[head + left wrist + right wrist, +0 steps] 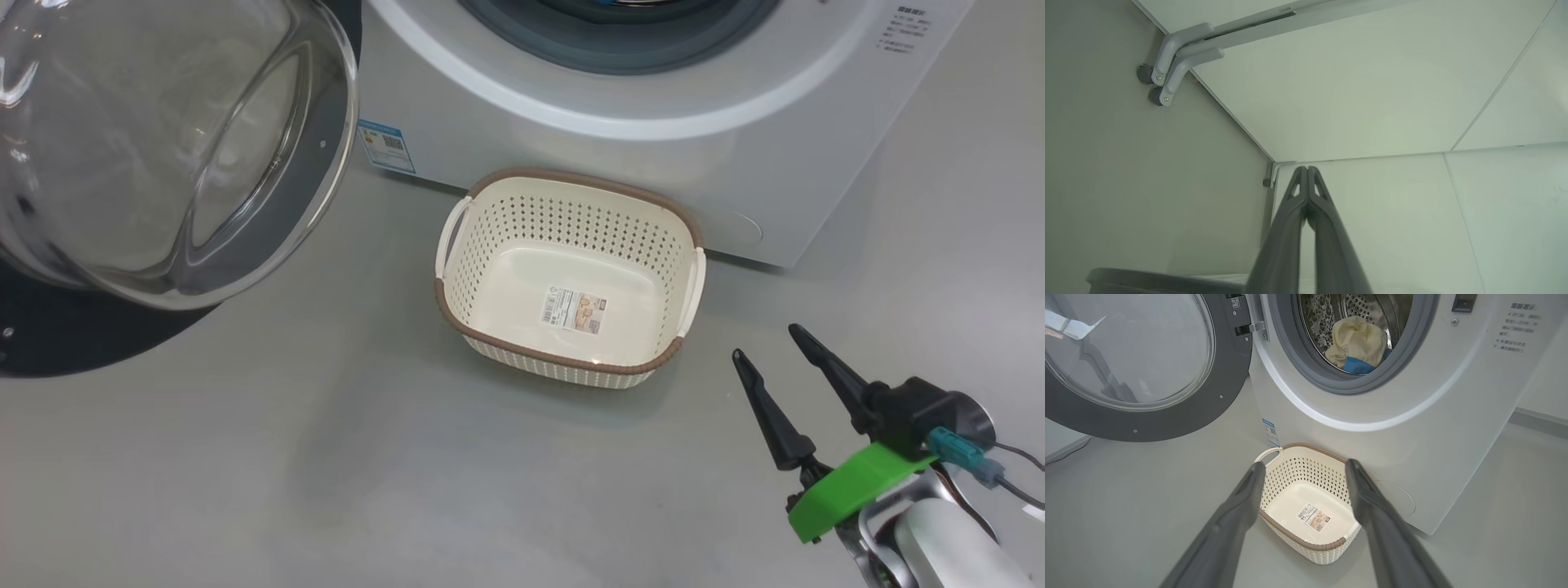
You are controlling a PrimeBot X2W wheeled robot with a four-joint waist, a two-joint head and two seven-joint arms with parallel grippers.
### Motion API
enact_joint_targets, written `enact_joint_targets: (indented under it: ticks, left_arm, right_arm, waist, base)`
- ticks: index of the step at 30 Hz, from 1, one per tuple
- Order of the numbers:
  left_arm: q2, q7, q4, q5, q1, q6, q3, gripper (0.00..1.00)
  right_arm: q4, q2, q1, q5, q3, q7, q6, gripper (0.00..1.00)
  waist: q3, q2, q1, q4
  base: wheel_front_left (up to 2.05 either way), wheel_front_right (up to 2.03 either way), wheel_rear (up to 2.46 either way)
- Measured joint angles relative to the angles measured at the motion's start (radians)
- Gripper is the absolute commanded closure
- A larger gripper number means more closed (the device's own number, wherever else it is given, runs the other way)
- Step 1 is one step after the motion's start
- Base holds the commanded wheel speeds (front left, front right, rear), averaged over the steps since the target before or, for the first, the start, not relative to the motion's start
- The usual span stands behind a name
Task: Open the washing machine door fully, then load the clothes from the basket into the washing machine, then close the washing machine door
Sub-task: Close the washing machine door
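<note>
The washing machine stands with its door swung wide open to the left. Inside the steel drum lie the cream-yellow clothes with a blue piece at their foot. The cream basket sits on the floor against the washer's front, with nothing in it but its label sticker. My right gripper is open and holds nothing, low and to the right of the basket. My left gripper is shut with nothing in it, pointing at pale wall panels.
Grey floor spreads around the basket. In the left wrist view, grey wheeled bracket legs stand at a panel's foot and a dark curved edge lies at the bottom. A pale wall and skirting lie right of the washer.
</note>
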Motion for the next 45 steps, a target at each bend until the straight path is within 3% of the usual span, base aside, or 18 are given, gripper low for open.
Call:
enact_joint_targets:
  ticks: [6,14,22,31,45]
  left_arm:
    - [-0.039,0.048,-0.117,-0.006,0.005,0.053,-0.02,1.0]
    - [-0.053,0.074,-0.136,-0.009,0.021,0.059,-0.041,1.0]
    - [-0.007,0.08,0.02,-0.003,-0.005,0.053,-0.071,1.0]
    - [0.046,0.095,0.174,-0.003,-0.077,0.004,-0.1,1.0]
    - [0.086,0.224,0.303,-0.01,-0.106,-0.016,-0.161,1.0]
  right_arm:
    - [0.0,-0.013,-0.028,0.0,0.015,0.0,0.0,0.0]
    - [0.0,-0.022,-0.033,0.0,0.016,0.0,0.0,0.0]
    - [0.002,-0.022,-0.033,0.002,0.022,0.0,0.0,0.0]
    - [0.003,-0.022,-0.034,0.002,0.025,0.0,0.0,0.0]
    - [0.004,-0.022,-0.034,0.002,0.025,0.0,0.0,0.0]
  waist:
    - [0.006,0.0,0.0,-0.027]
    - [0.012,0.0,-0.0001,-0.052]
    - [0.014,0.0,-0.0001,-0.07]
    - [0.012,0.0,-0.0001,-0.084]
    - [-0.002,0.0,0.0,-0.083]
  base:
    - [0.0,0.0,0.0]
    - [0.0,0.0,0.0]
    - [0.0,0.0,0.0]
    - [0.0,0.0,0.0]
    - [0.0,0.0,0.0]
